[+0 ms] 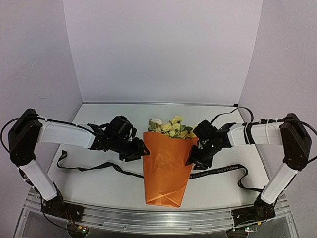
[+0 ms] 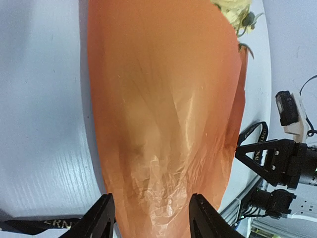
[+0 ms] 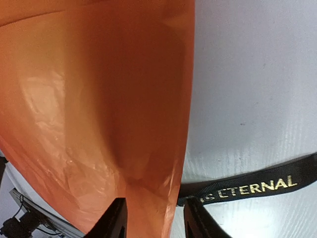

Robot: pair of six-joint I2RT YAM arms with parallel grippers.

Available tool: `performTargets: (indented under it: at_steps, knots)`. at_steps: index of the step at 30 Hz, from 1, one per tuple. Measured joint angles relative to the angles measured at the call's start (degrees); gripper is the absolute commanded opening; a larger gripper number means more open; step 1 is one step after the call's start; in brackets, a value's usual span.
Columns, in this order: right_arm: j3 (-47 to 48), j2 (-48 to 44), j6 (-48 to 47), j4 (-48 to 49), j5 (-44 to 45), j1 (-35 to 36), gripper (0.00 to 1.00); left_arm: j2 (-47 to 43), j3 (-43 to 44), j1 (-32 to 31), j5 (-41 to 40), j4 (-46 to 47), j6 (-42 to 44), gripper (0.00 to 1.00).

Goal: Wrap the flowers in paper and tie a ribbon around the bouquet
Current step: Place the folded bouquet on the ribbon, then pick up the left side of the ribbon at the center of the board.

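The bouquet is an orange paper (image 1: pixel 163 168) cone lying in the middle of the table. Pale yellow flowers (image 1: pixel 171 128) poke out of its far end. The black ribbon (image 1: pixel 94 167) runs crosswise under the cone and comes out on the right (image 1: pixel 218 171). My left gripper (image 1: pixel 143 150) sits at the cone's left edge. In its wrist view the jaws are apart with the crinkled paper (image 2: pixel 158 99) between them (image 2: pixel 151 220). My right gripper (image 1: pixel 192 159) is at the cone's right edge, jaws apart (image 3: pixel 154 220) over the paper's edge (image 3: pixel 89 99). The lettered ribbon (image 3: pixel 257 187) lies beside it.
The white table (image 1: pixel 114 191) ends at a metal rail (image 1: pixel 148 215) along the near edge, where both arm bases stand. White walls close the back and sides. The ribbon's loose ends trail toward the left (image 1: pixel 62 159) and right (image 1: pixel 245 184) arm.
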Motion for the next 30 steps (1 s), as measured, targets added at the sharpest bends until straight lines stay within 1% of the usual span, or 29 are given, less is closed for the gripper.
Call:
performTargets:
  at_steps: [2, 5, 8, 12, 15, 17, 20, 24, 27, 30]
  knots:
    - [0.0, -2.0, -1.1, -1.6, 1.4, 0.0, 0.61, -2.1, 0.0, 0.1, -2.6, -1.0, -0.4, 0.63]
    - [-1.0, -6.0, -1.9, -3.6, 4.5, 0.0, 0.7, -6.1, -0.2, 0.5, -7.2, -3.7, -1.9, 0.64]
    - [-3.7, -11.4, -2.2, -6.2, 8.9, 0.0, 0.74, -11.0, -1.8, 1.8, -12.5, -6.8, -5.6, 0.65]
    - [-7.8, -18.8, -1.7, -10.2, 15.2, 0.0, 0.77, -20.5, -7.1, 4.4, -20.2, -14.3, -14.4, 0.65]
    - [-11.4, -24.2, -0.7, -12.3, 20.3, 0.0, 0.85, -26.9, -10.6, 5.1, -25.7, -21.5, -23.1, 0.67]
    - [-13.7, -27.1, 0.2, -13.0, 23.1, 0.0, 0.88, -29.7, -12.3, 5.1, -28.1, -26.0, -28.8, 0.68]
    - [-17.3, -31.4, 1.9, -14.0, 26.9, -0.1, 0.93, -31.7, -15.2, 5.2, -30.9, -31.7, -36.8, 0.71]
    - [-19.5, -33.7, 2.8, -15.4, 29.2, -0.6, 0.98, -32.8, -18.4, 6.9, -33.7, -37.3, -43.9, 0.72]
    - [-19.7, -34.0, 2.9, -15.9, 29.8, -1.5, 0.98, -33.4, -20.3, 11.6, -35.1, -39.0, -45.0, 0.73]
    - [-20.8, -34.9, 3.5, -15.9, 29.7, -3.4, 0.98, -33.4, -21.7, 17.3, -35.5, -38.9, -43.9, 0.74]
